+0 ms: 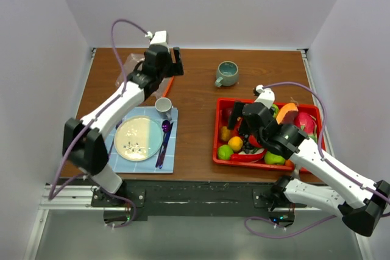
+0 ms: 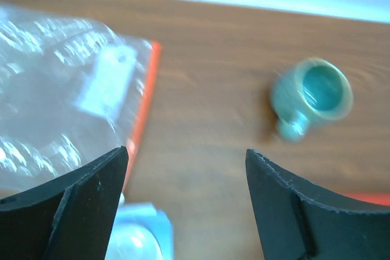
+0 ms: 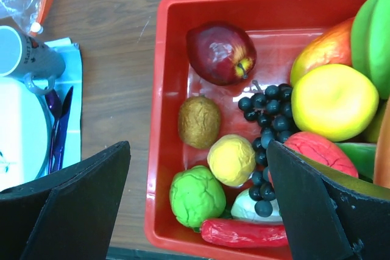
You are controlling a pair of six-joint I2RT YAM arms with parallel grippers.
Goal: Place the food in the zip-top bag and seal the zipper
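The clear zip-top bag (image 1: 131,65) lies at the table's far left, mostly under my left arm; its orange-red zipper strip (image 2: 144,111) runs down its right edge. My left gripper (image 2: 186,168) is open and empty just right of the strip. The food sits in a red tray (image 1: 220,127): a green fruit (image 3: 196,195), yellow fruit (image 3: 231,159), brown kiwi (image 3: 199,121), red apple (image 3: 220,52), dark grapes (image 3: 269,111) and red chili (image 3: 244,233). My right gripper (image 3: 198,175) is open and empty above the tray's left part.
A teal cup (image 1: 226,73) stands at the back middle. A blue mat (image 1: 169,161) at the front left carries a white and pale teal plate (image 1: 138,138), a purple spoon (image 1: 164,142) and a small grey mug (image 1: 163,106). White walls close in on three sides.
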